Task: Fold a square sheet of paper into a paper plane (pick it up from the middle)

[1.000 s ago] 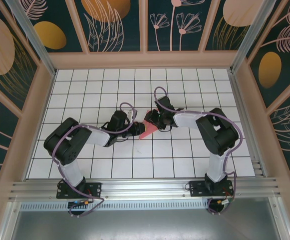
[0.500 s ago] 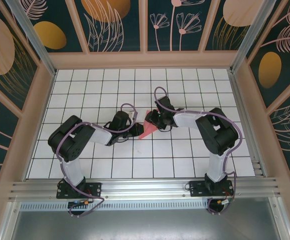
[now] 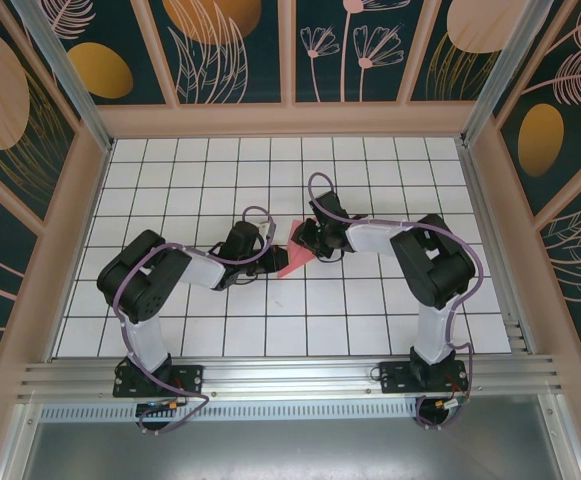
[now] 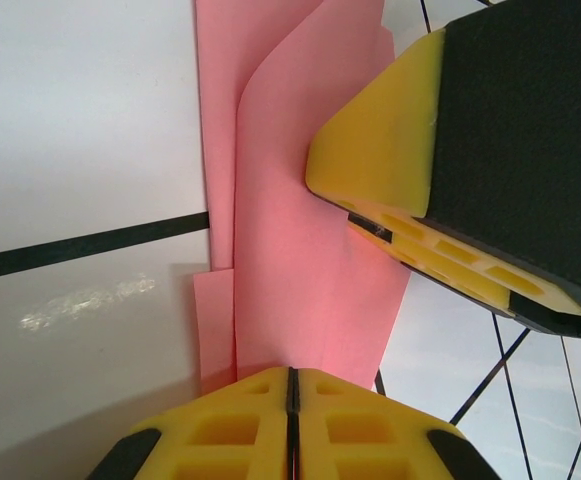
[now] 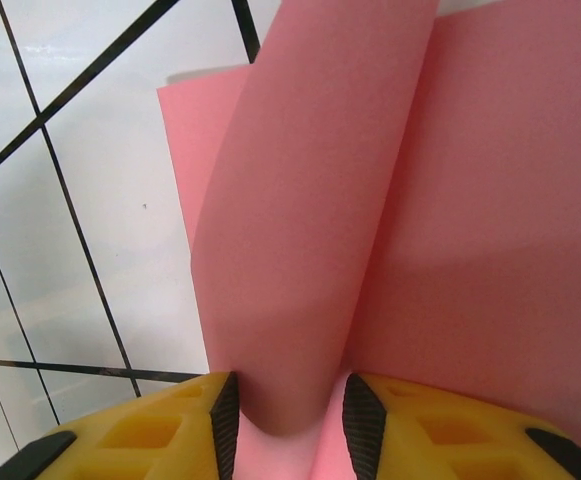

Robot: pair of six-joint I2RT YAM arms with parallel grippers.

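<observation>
1. Surface [image 3: 170, 200]: white, with black grid lines.
2. Left arm [image 3: 140, 290] and right arm [image 3: 435, 265]: black, both bent inward, wrists close together.
3. Left gripper [image 3: 270, 262] [image 4: 290, 375]: yellow fingers [image 4: 220, 430] pressed together, tips over the folded sheet.
4. Right gripper [image 3: 308, 243] [image 5: 290, 390]: jaws narrow, with a curled flap nipped between them (it touches both inner faces).
5. Square sheet of paper [image 3: 295, 260] [image 4: 290, 250] [image 5: 300, 200]: salmon-pink, part-folded in overlapping layers. It lies between the two grippers, straight ahead of the left gripper's tips, with a right finger [image 4: 380, 150] resting on it.
</observation>
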